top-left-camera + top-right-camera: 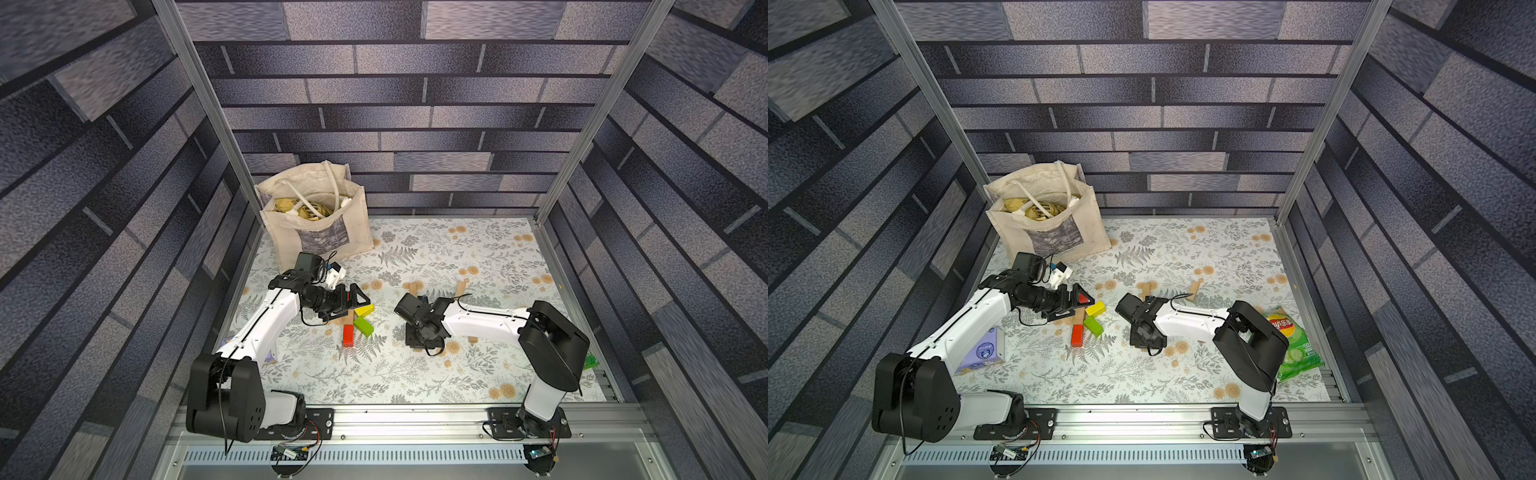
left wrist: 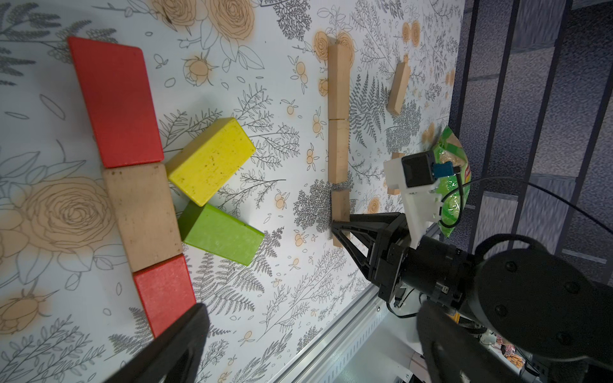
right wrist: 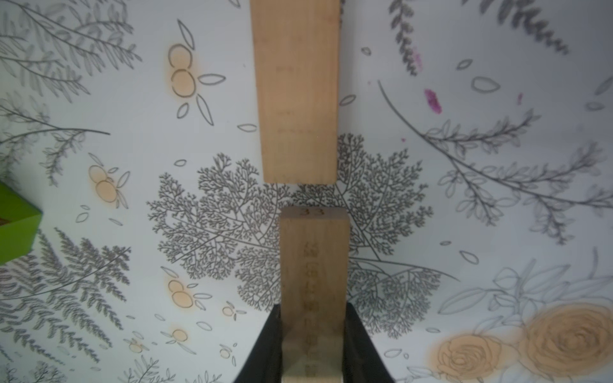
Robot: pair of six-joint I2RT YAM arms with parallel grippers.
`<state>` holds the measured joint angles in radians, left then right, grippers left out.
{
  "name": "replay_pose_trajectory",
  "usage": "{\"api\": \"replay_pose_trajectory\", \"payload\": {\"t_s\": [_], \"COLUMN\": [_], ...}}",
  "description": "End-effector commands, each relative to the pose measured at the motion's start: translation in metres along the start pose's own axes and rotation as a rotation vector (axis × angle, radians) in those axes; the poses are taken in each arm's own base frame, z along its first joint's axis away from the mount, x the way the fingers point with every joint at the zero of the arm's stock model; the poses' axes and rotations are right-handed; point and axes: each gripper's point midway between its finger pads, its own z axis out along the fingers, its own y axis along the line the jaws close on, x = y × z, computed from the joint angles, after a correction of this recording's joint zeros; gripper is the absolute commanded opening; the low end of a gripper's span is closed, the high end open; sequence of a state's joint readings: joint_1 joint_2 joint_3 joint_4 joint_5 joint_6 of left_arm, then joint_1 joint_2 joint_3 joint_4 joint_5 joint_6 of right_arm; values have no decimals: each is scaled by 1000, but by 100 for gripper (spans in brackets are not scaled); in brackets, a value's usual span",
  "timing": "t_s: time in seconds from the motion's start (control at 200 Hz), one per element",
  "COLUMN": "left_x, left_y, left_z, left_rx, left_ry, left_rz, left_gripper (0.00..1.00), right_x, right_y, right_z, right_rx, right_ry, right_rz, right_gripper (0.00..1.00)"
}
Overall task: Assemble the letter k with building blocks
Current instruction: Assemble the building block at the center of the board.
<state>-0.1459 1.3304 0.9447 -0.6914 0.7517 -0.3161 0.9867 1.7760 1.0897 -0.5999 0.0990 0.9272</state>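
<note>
your right gripper [image 3: 311, 318] is clenched on a tan block [image 3: 313, 258], lined up with the row of two tan blocks [image 2: 338, 132] on the flowered mat [image 3: 132, 149] but a small gap short of the nearer one. your left gripper [image 1: 358, 298] hangs wide open above the coloured k [image 2: 142, 215] of five blocks.

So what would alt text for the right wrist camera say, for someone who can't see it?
The right gripper is shut on a faintly marked tan wooden block, its free end facing a second tan wooden block across a small gap, slightly offset. Behind them is a floral-print table cover; the corner of a green block shows at the edge.
</note>
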Motion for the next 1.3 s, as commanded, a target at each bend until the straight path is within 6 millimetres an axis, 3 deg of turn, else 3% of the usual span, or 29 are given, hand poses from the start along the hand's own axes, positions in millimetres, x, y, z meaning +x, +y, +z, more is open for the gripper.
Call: {"api": "replay_pose_trajectory", "payload": {"t_s": [0.0, 0.701, 0.912, 1.297], "left_x": [3, 4, 3, 4], "left_y": [6, 7, 7, 8], "left_z": [0, 2, 2, 3], "left_rx": [-14, -12, -13, -16], "left_ry": [5, 13, 13, 16], "left_rz": [-26, -30, -31, -33], "left_gripper": [100, 100, 100, 100], "right_x": [3, 1, 1, 0], "right_y": [3, -3, -6, -5], "right_z": [3, 7, 7, 8], "right_rx": [9, 65, 79, 69], "right_ry": [12, 17, 12, 3], "right_rz": [-15, -34, -30, -31], "right_gripper": [9, 9, 17, 23]}}
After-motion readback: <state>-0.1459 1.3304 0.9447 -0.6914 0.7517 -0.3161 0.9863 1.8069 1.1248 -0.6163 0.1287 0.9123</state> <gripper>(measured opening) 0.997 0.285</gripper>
